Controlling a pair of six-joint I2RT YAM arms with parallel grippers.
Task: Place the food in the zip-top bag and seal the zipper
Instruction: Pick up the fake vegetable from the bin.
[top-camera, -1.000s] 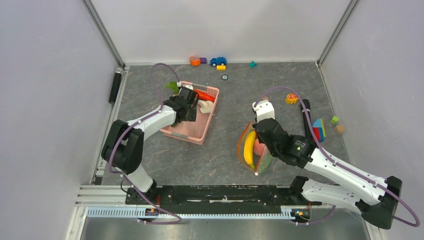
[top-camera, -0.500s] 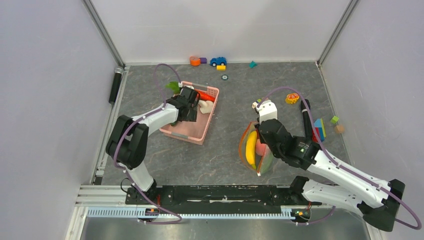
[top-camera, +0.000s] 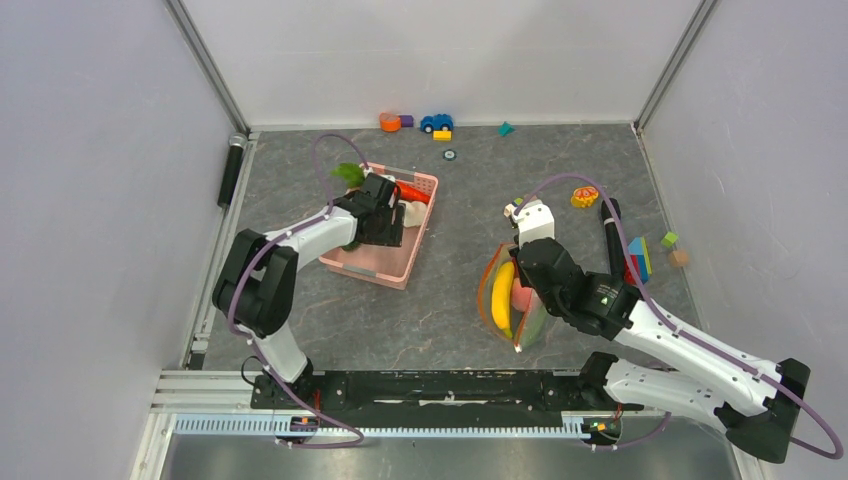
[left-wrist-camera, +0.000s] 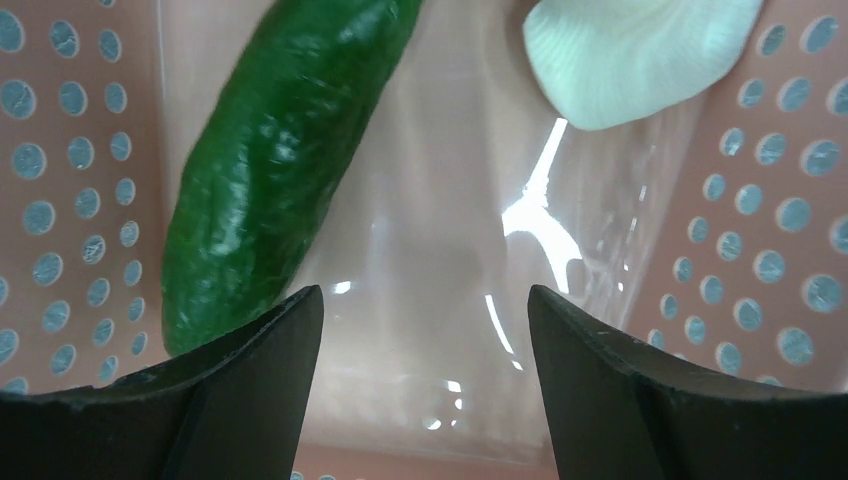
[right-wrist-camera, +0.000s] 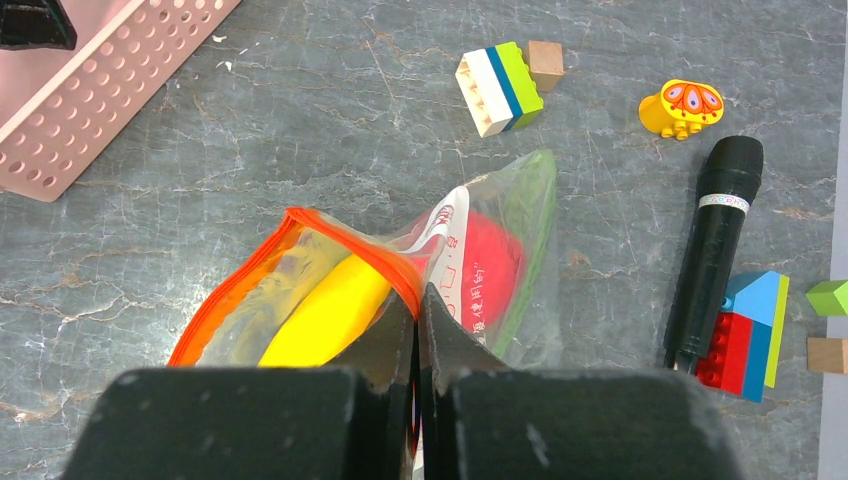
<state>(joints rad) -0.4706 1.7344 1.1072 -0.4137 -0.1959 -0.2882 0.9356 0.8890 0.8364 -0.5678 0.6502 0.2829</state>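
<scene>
I'm still filling the bag — my right gripper pinches the zip-top bag open by its rim. My left gripper is open in the pink basket; the cucumber lies at its 11 o'clock, so next I slide over and close.

Over the last second the left gripper has crept a little to the right and deeper over the pink basket, with its arm's elbow swung up and inward from where it lay. The right gripper, pinched on the zip-top bag, shifted slightly right and toward the near edge early on, and the bag with its banana went with it. The carrot's green leaves seem to show more plainly beside the left wrist, though that may only be the arm uncovering them.
</scene>
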